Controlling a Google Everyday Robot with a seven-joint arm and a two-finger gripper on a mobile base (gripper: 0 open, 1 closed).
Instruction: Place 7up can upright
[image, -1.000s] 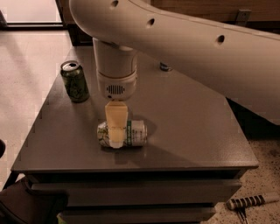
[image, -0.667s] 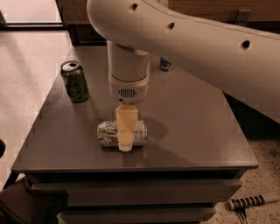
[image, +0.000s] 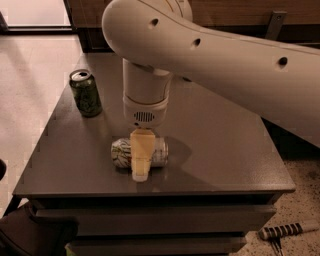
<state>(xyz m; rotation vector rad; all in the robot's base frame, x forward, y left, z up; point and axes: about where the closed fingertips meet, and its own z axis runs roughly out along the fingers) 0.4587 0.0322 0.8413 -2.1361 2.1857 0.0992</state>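
- 7up can (image: 120, 152) lying on its side near the front edge of the grey table (image: 225, 150), not upright yet.
- Gripper (image: 141, 156) down right over the can's middle, with its pale yellow part across the near face. Can't tell how far open, or whether actually gripping anything.
- Middle of the can hidden behind the gripper, so only the two ends showing. Big white arm (image: 225, 55) cut off at the right edge.
- Dark green can (image: 86, 93) upright at the back left, well apart.
- Versus a second ago: gripper nudged slightly right and reaching lower, both cans in the same spots.
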